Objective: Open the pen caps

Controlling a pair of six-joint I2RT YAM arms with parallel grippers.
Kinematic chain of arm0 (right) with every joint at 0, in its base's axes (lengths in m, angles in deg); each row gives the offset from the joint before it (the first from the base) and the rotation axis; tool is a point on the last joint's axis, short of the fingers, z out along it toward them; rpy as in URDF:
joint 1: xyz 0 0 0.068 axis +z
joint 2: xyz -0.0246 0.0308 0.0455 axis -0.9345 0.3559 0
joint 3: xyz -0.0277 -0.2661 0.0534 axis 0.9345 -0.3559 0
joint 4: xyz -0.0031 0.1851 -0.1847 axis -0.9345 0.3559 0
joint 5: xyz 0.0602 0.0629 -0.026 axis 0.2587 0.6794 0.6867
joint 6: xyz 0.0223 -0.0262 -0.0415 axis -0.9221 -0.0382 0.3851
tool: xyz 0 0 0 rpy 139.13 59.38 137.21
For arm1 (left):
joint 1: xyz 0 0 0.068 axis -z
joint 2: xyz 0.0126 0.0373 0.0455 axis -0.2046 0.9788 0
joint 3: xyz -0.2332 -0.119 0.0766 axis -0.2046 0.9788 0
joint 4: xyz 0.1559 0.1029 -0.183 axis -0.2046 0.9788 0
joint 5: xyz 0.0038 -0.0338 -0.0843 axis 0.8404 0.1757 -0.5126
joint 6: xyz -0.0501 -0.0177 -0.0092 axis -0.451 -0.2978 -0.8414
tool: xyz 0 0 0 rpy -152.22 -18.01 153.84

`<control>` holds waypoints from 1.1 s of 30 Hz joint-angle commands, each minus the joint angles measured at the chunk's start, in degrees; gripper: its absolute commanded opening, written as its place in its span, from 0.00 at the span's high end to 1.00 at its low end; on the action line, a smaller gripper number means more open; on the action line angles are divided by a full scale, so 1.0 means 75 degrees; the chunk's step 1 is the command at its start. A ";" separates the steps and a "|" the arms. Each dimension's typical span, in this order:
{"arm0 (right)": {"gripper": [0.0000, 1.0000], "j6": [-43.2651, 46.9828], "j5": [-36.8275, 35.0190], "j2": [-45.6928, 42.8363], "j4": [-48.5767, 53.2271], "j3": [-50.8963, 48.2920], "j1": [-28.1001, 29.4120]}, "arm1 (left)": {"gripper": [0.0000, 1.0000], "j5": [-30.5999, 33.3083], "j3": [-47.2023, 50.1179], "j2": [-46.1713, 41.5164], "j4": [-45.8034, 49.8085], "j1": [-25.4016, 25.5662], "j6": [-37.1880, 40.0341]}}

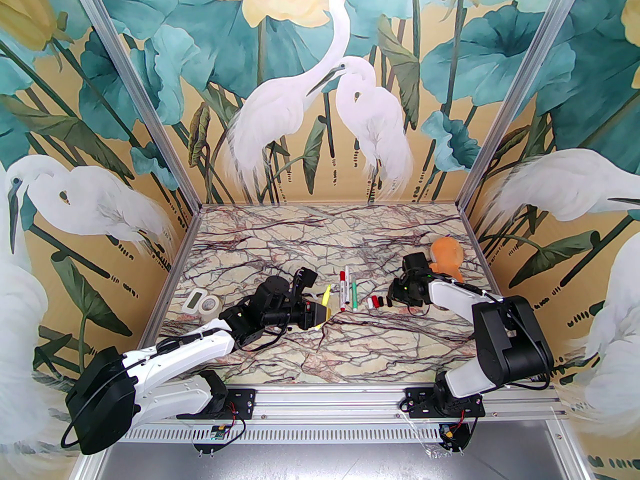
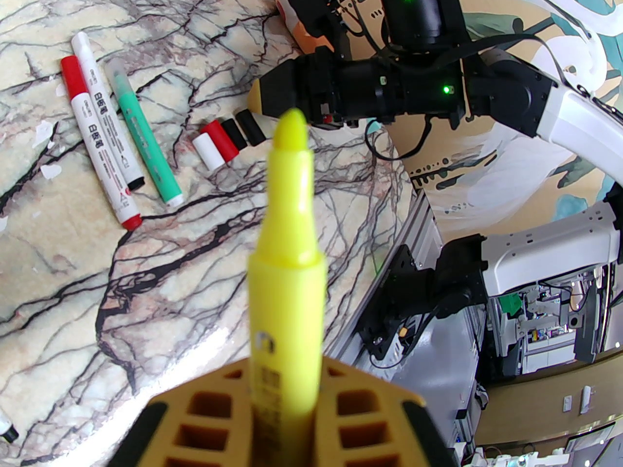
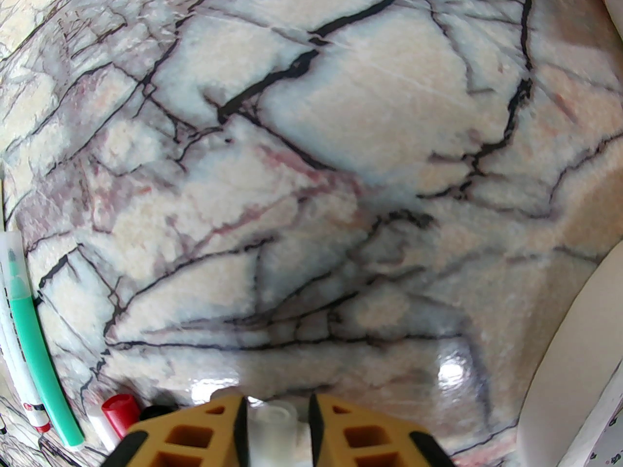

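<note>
Spanning the booth floor, a veined marble table (image 1: pixel 310 368) lay behind the metal rail that carried both arms. The left gripper (image 1: pixel 320 315) (image 2: pixel 284 397), left of centre, was clamped on a yellow pen (image 2: pixel 287 241) whose bare tip pointed toward the right gripper (image 1: pixel 392 300) (image 3: pixel 277 406). That gripper, right of centre, pinched a clear cap (image 3: pixel 272 421) between closely set fingers. An orange soft toy (image 1: pixel 447 255) sat at the far right behind that arm. A tape roll (image 1: pixel 210 307) and a white timer (image 1: pixel 194 299) lay at the left. Between the grippers three pens lay side by side, running near to far: a marker wearing a red cap (image 2: pixel 73 78), a white pen (image 2: pixel 104 124) and a green pen (image 2: pixel 146 149). Just right of them four loose caps (image 2: pixel 229 136) lay in a touching row beside the right gripper: white, red, black, black.
</note>
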 commanded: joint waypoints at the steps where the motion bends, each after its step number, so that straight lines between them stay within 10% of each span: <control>1: 0.69 0.0041 0.0072 0.0039 -0.0055 0.0106 -0.0034 | 0.97 -0.0182 -0.0175 0.0031 -0.0206 -0.0065 -0.0091; 16: 0.56 -0.0198 0.0788 -0.2485 0.0499 -0.0433 0.0092 | 0.97 0.1805 -0.0312 -0.0110 0.1447 -0.0060 -0.0243; 28: 0.03 -0.0287 0.3068 -0.5265 0.0753 -0.1043 0.0109 | 0.96 0.3466 -0.0781 0.0439 0.2842 -0.0057 -0.0690; 33: 0.01 -0.0499 0.3787 -0.6043 0.0618 -0.1261 0.0116 | 0.96 0.3885 -0.1264 0.1237 0.3350 -0.0057 -0.1041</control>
